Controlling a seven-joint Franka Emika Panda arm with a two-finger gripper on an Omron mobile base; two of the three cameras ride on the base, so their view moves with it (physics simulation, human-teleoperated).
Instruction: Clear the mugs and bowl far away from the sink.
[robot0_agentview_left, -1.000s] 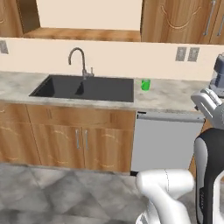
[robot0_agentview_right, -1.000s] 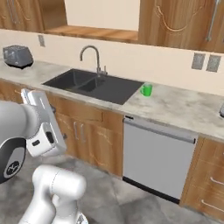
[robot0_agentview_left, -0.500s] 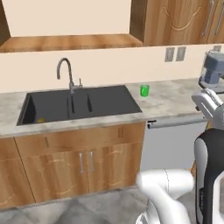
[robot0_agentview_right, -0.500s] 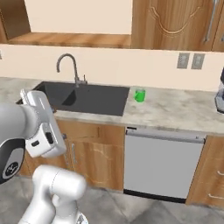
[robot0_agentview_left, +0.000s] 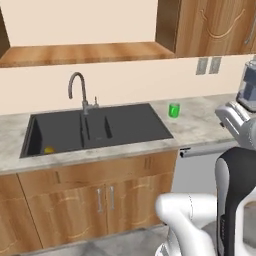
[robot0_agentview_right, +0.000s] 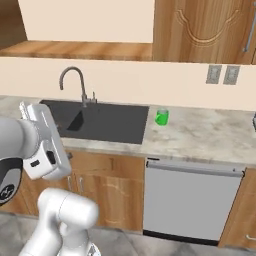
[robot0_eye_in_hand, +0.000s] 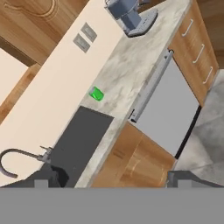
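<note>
Wooden cabinets and a speckled stone counter (robot0_agentview_left: 200, 131) make the setting, with the dark sink (robot0_agentview_left: 95, 131) set into the counter and its curved tap (robot0_agentview_left: 76, 90) behind. The green mug (robot0_agentview_left: 173, 110) stands upright on the counter just beside the right edge of the sink, near the back wall; the right base view shows it in the same place (robot0_agentview_right: 161, 116). Inside the left basin there is a small yellow-orange thing (robot0_agentview_left: 48, 149), too small to say if it is the second mug. I cannot find the bowl. The gripper (robot0_eye_in_hand: 113, 179) is held high and well apart from the counter, and its two fingertips (robot0_eye_in_hand: 43, 179) stand wide with nothing between them.

I think the work has hardly started: the arm must first come down to the green mug. Several things could go wrong. The mug is small and light, and it stands close to the sink edge, so a finger that comes from the right side may push it over the edge into the basin, which is the opposite of the task. The hand is also tilted, so if it comes down like this, one finger may hit the rim first and tip the mug. A grey appliance (robot0_eye_in_hand: 130, 16) stands further along the counter and could block the place where the mug should go
</note>
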